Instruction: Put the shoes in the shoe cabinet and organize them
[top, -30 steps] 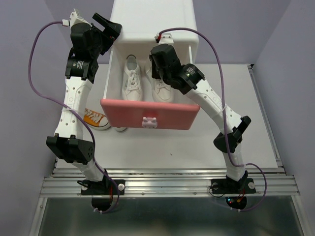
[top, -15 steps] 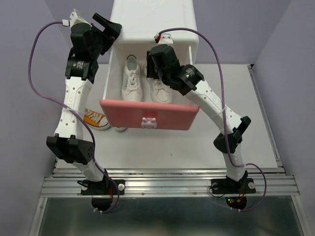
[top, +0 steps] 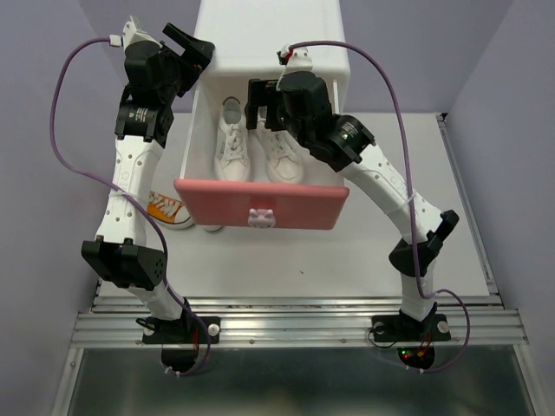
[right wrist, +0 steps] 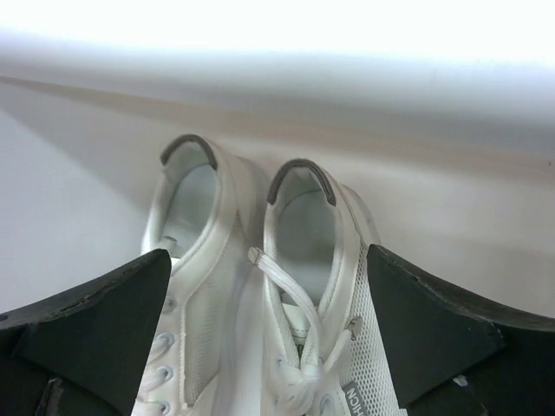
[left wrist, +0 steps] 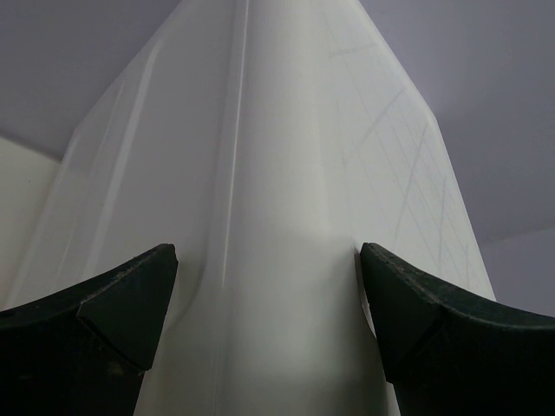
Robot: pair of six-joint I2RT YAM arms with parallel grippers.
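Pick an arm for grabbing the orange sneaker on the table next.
Left, probably. The orange sneaker lies left of the drawer front, on that arm's side, and the left gripper is open, straddling the cabinet corner. The right gripper hangs open over the stowed white sneakers.

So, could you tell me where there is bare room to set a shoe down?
Bare grey table lies right of the open drawer and before its salmon-pink front. The drawer is crowded: two white lace-up sneakers, the open right gripper above. An orange canvas sneaker lies to its left.
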